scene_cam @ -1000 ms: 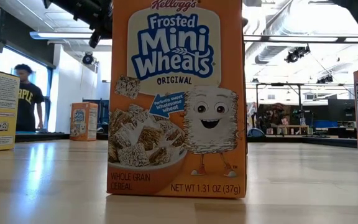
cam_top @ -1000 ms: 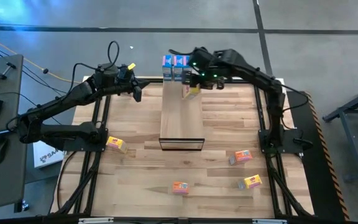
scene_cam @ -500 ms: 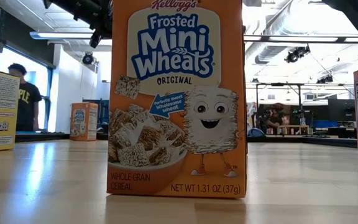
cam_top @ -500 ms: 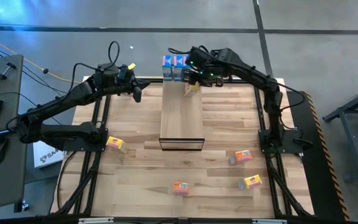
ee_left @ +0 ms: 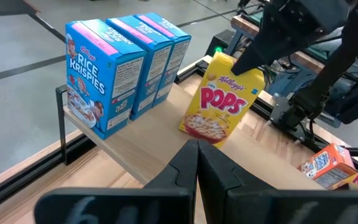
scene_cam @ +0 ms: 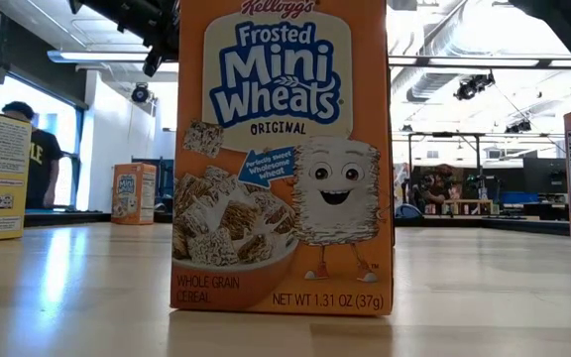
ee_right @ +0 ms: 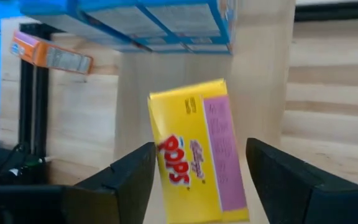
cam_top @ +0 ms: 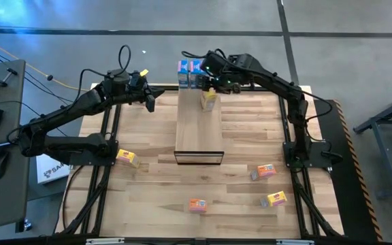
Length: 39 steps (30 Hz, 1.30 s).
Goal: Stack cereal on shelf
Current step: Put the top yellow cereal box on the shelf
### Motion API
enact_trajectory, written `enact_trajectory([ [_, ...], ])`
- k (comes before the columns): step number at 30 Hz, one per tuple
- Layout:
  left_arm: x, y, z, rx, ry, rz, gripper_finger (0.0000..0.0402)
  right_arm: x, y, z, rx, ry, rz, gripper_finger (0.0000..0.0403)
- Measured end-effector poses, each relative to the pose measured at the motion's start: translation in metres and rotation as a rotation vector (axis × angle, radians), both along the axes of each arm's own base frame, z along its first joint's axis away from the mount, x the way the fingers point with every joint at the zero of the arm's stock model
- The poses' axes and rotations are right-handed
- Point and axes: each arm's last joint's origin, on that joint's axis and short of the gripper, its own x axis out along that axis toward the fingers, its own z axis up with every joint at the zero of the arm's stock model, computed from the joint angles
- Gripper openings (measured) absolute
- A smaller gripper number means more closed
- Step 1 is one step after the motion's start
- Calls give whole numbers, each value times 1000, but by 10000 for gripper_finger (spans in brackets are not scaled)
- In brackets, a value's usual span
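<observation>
1. Since a second ago, your right gripper [cam_top: 210, 79] has let go of the yellow Pops box [cam_top: 209, 99] and shifted a little; its fingers [ee_right: 124, 180] now stand wide apart with the box free between them
2. You can see the yellow Pops box standing on the shelf [cam_top: 197, 129], near the far end, a bit tilted in the left wrist view [ee_left: 224, 101]
3. Just beside it, at the very far end of the shelf, three blue Rice Krispies boxes [ee_left: 124, 68] stand upright in a row, touching each other
4. Your right gripper hangs just above the yellow box, and you can see its dark tip right at the box top from the left wrist view
5. Your left gripper [cam_top: 148, 101] waits past the left side of the shelf, up in the air, with its fingers [ee_left: 194, 168] pressed tight together and nothing in them
6. Look at the table [cam_top: 148, 197]: a yellow box [cam_top: 128, 158] stands on the left side, an orange box [cam_top: 197, 204] stands at the near edge, and an orange box [cam_top: 264, 171] and a yellow box [cam_top: 275, 199] stand on the right side
7. In the low view the orange Mini Wheats box [scene_cam: 284, 149] stands right in front and fills much of the picture
8. Far behind the table, a person [scene_cam: 36, 154] stands in the room
</observation>
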Motion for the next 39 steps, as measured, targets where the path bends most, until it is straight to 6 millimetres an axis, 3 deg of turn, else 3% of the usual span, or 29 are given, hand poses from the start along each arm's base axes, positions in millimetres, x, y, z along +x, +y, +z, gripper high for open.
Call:
enact_trajectory([
  [8, 0, 0, 0, 1, 2, 0, 0, 1, 3, 16, -103, -52, 80, 241],
  [13, -2, 1, -1, 9, 13, -47, 0, -19, 15, 42, -188, -78, 175, 238],
  [17, -9, 3, 3, 20, -6, -79, 0, -44, 34, 61, -276, -17, 425, 203],
  [20, -13, 5, 4, 26, -13, -92, 0, -44, 53, 61, -318, 40, 731, 144],
  [23, -15, 8, 4, 25, -15, -94, 0, -33, 72, 54, -388, 47, 956, 71],
  [26, -17, 9, 3, 13, -13, -83, 0, -22, 80, 37, -376, 66, 1054, 12],
  [30, -18, 10, 3, 2, -13, -73, 0, -12, 81, 9, -390, 181, 1075, 21],
  [34, -18, 11, 3, -1, -10, -70, 0, 0, 77, -21, -412, 233, 1084, 4],
  [39, -19, 11, 1, -16, 9, -45, 0, 8, 70, -40, -458, 246, 1045, 3],
])
